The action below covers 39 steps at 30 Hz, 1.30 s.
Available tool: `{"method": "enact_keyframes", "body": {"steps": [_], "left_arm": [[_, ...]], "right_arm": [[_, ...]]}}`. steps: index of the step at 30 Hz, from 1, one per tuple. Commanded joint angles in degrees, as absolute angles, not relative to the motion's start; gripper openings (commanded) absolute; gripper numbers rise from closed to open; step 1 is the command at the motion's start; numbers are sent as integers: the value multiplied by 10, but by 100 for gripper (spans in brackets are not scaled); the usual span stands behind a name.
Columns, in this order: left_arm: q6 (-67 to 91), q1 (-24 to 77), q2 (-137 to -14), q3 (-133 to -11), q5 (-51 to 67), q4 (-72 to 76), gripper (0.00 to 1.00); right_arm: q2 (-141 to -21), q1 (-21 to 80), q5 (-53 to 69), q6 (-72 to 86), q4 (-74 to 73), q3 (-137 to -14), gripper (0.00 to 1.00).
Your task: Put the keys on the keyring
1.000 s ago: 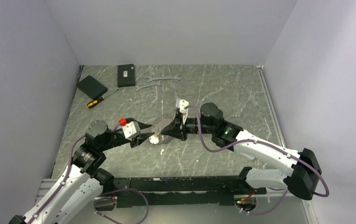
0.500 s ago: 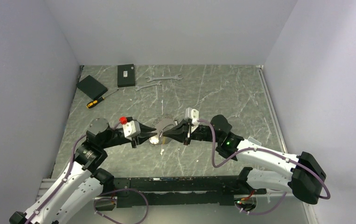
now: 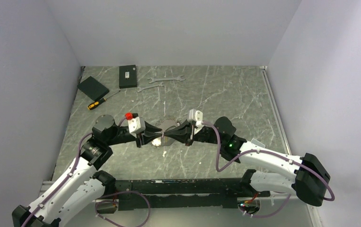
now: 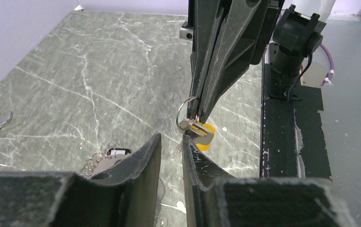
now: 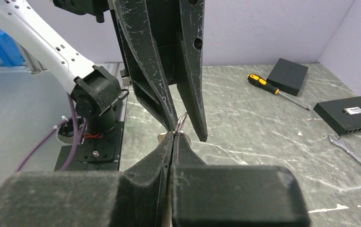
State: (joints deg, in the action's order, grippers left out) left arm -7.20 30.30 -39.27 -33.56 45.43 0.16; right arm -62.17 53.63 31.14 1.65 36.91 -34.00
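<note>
The keyring, a thin silvery wire loop, is held clear of the worktop. My right hand nips it at the rim, fingers pressed fully together on it. A silvery key sits at the loop's lower end, touching it; I cannot tell whether it is already threaded. Just under that is a brass-yellow key, and I can't say if it hangs or lies on the stone.

My left hand faces the right one tip to tip. Its fingers are a narrow gap apart and hold nothing, with one fingertip just beside the silvery key. In the right wrist view the loop pokes up into that gap.

I judge the loop light, stiff, springy and slick. Pinched at the rim it could swivel, so I'd grip it well away from the split. The keys are tiny and light; I'd take one by the flat of its head, leaving the hole free.

Beyond my left fingers a chain-like piece lies on the worktop, mostly hidden.
</note>
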Motion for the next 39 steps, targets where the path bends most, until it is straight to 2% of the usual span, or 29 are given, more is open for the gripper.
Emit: {"method": "enact_keyframes", "body": {"steps": [1, 24, 33, 35, 39], "left_arm": [[-57, 301, -388, -353, 470, 41, 28], [-57, 300, -393, -352, 501, 40, 27], [-59, 301, -394, -358, 504, 25, 38], [-60, 301, -394, -359, 504, 23, 37], [-57, 301, -390, -355, 502, 30, 29]], "right_arm": [[-622, 540, 304, 5, 391, -337, 0], [-643, 552, 278, -37, 354, -348, 0], [-645, 553, 252, -52, 338, -351, 0], [-646, 553, 249, -56, 333, -352, 0], [-648, 555, 246, -59, 328, -353, 0]]}}
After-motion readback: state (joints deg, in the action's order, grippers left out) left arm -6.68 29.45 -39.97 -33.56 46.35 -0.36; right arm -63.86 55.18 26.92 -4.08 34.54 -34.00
